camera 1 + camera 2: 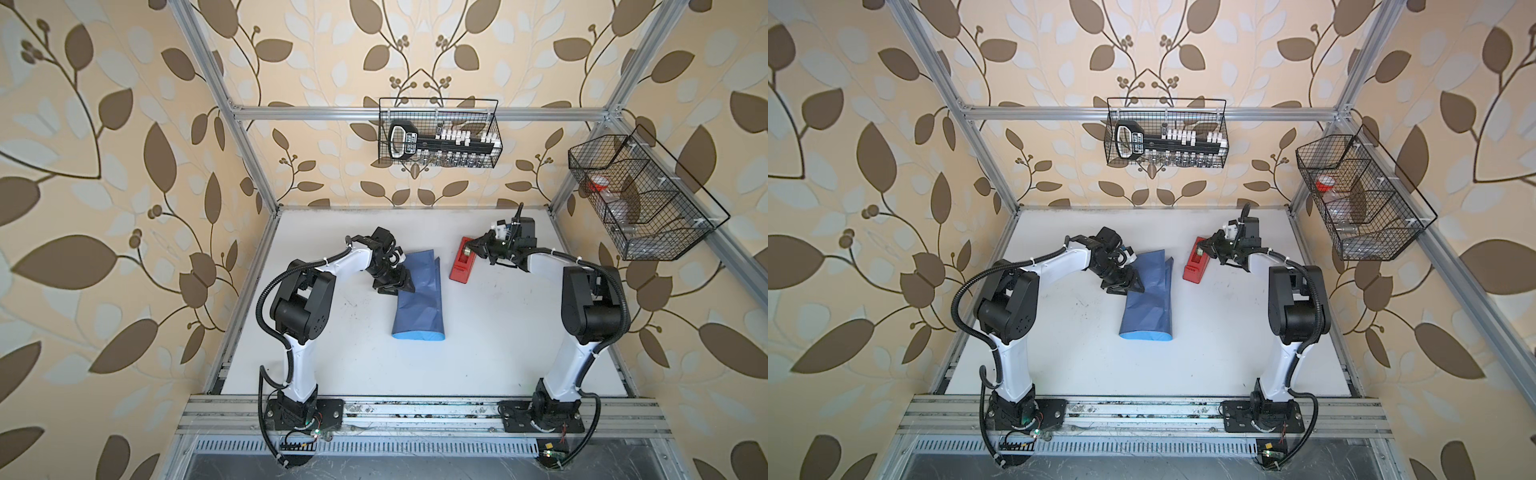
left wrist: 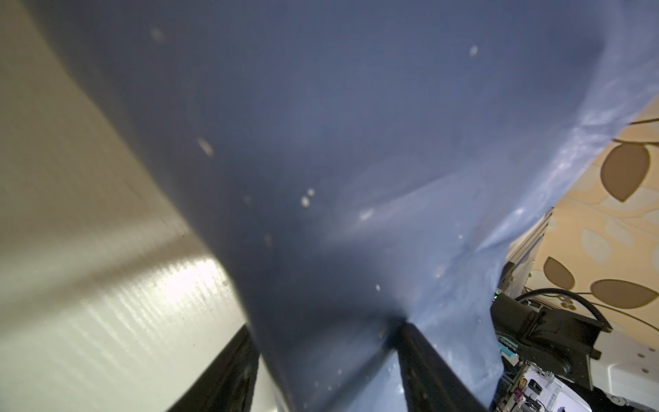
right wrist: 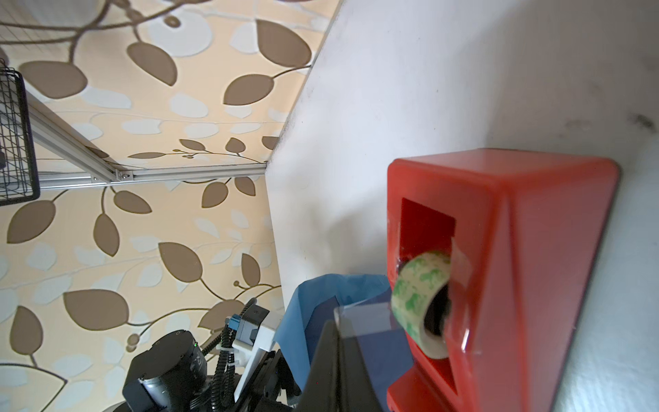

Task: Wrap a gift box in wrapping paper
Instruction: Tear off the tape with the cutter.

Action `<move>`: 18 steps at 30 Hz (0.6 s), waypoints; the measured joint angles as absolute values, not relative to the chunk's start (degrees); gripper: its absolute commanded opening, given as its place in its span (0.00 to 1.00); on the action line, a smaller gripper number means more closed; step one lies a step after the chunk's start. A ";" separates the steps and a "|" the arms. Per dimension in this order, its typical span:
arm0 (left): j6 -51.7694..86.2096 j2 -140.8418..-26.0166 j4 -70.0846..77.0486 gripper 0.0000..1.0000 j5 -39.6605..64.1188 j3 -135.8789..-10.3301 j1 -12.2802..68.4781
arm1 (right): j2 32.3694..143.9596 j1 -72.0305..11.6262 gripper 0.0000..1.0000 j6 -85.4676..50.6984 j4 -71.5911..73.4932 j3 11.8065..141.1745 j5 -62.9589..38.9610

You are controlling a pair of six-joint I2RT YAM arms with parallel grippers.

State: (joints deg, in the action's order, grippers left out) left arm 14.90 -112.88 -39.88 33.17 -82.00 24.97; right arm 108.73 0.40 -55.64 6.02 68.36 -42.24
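Two arms, one white bench (image 1: 519, 332), entries as follows.

1. Paper (image 1: 419, 307): folded into a long bundle mid-bench, slightly left of centre, running from the far edge toward the near edge. Dark slate face outward; a light-blue band shows along its near end. The far end stands up in loose points. Creased surface.
2. Box: not visible in any view; whether it sits inside the bundle cannot be told.
3. Left gripper (image 1: 405, 286): at the bundle's left edge, about halfway along. In the wrist view its fingers (image 2: 428, 364) stand apart with paper filling the gap and lying against both, so it is grasping the paper.
4. Dispenser (image 1: 460, 268): red, flat on the bench just right of the paper and apart from it, nearer the far edge.
5. Tape (image 3: 420, 303): green-flecked roll seated in the dispenser's opening.
6. Right gripper (image 1: 471, 249): clenched, over the dispenser's far end, just beside the roll. A clear strip shows at its tip; whether it is pinched cannot be told.
7. Wire baskets: one on the back rail (image 1: 438, 133), one on the right rail (image 1: 636, 199), both holding small items.
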 measured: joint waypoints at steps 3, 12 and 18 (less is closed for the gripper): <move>14.90 -112.84 -39.97 0.63 32.84 -82.06 25.10 | 108.66 0.56 0.00 -55.64 4.84 70.54 -42.26; 14.90 -112.84 -40.07 0.63 32.62 -82.17 25.17 | 108.64 0.49 0.00 -55.05 5.26 71.40 -42.48; 14.90 -112.84 -40.14 0.63 32.58 -82.21 25.17 | 108.09 0.30 0.00 -55.53 3.53 72.27 -42.44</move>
